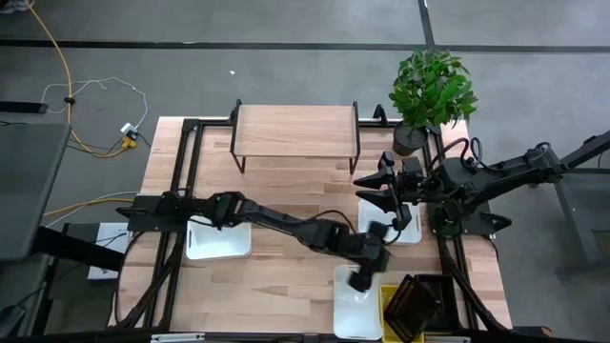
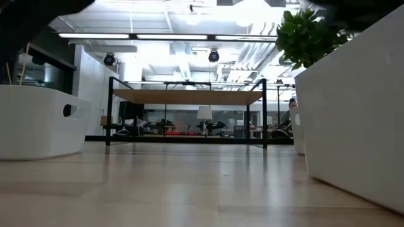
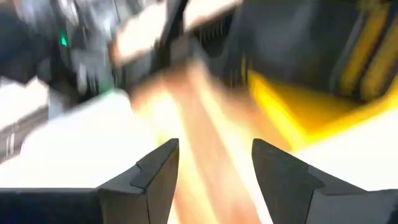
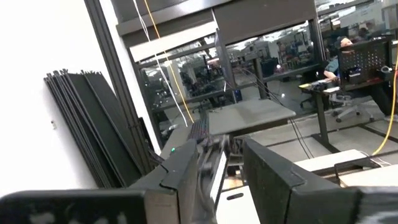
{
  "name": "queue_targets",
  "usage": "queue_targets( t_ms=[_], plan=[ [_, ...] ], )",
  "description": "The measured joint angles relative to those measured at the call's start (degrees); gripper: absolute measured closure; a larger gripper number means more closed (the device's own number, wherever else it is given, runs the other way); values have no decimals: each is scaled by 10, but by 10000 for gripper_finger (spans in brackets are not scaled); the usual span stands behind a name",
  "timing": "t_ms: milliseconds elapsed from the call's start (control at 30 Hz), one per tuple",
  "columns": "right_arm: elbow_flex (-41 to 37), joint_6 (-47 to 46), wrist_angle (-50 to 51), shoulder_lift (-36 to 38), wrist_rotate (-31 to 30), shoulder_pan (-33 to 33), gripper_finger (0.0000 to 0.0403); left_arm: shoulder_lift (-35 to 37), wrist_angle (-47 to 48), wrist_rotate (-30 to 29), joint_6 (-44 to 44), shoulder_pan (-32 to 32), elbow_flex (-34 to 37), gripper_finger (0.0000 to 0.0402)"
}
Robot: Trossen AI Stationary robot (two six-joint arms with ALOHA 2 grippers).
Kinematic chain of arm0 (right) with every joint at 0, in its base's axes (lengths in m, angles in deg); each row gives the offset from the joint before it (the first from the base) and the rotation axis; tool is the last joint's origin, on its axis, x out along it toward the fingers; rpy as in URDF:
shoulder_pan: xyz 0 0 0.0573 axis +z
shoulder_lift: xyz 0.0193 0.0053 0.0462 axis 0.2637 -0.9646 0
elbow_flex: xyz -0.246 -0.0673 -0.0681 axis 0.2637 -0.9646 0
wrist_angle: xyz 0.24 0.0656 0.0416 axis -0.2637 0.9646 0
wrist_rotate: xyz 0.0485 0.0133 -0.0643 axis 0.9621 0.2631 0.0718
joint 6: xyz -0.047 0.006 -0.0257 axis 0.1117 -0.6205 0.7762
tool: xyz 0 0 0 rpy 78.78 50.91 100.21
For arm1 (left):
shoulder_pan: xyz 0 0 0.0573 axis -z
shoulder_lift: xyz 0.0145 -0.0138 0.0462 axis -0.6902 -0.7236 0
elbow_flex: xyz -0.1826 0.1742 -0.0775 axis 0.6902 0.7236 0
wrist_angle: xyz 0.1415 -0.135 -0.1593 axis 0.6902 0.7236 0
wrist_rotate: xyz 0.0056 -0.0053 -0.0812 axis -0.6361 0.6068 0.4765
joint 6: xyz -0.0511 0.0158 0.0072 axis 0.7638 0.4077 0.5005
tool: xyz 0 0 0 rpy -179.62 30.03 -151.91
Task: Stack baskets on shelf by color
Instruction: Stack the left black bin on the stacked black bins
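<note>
The shelf (image 1: pixel 295 129) stands at the table's far middle with nothing on its top; it also shows in the low view (image 2: pixel 189 97). Three white baskets rest on the table: one at the left (image 1: pixel 217 238), one at the right (image 1: pixel 405 229), one at the near edge (image 1: pixel 355 307). A yellow basket (image 1: pixel 412 307) sits right of that near one. My left gripper (image 1: pixel 365 273) is open above the near white basket; its wrist view (image 3: pixel 214 168) shows white and yellow below it. My right gripper (image 1: pixel 381 192) is open above the right basket's far-left corner.
A potted plant (image 1: pixel 431 90) stands at the far right corner, close to my right arm. Black frame rails (image 1: pixel 181 181) run along the table's left and right sides. Bare wood (image 1: pixel 286 191) lies between the shelf and the baskets.
</note>
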Motion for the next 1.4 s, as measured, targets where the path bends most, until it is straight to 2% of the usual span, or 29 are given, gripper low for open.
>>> queue_targets(
  t_ms=[133, 267, 367, 500, 633, 767, 967, 1100, 1267, 1400],
  plan=[
    [0, 7, -7, 0, 1, 0, 284, 36, 226, -35, 46, -7, 1, 229],
    [0, 13, -9, 1, 2, 0, 284, 61, 393, -56, 103, -5, 4, 256],
    [0, 22, -8, 2, 2, 0, 284, 82, 430, -86, 132, 7, 31, 282],
    [0, 24, -6, 3, 6, 0, 284, 154, 398, -123, 145, 27, 113, 316],
    [0, 24, 0, 6, 13, 0, 284, 266, 308, -140, 160, 46, 263, 342],
    [0, 26, 3, 9, 13, 0, 284, 427, 137, -163, 176, 64, 465, 358],
    [0, 38, 8, 8, 7, 0, 284, 655, -215, -168, 179, 83, 792, 365],
    [0, 40, 13, 5, 0, 0, 284, 762, -433, -166, 183, 91, 958, 365],
    [0, 35, 20, -14, 3, 0, 284, 830, -610, -165, 183, 97, 1070, 365],
    [0, 6, 31, -43, 48, 0, 284, 848, -642, -150, 183, 99, 1093, 365]
  ],
)
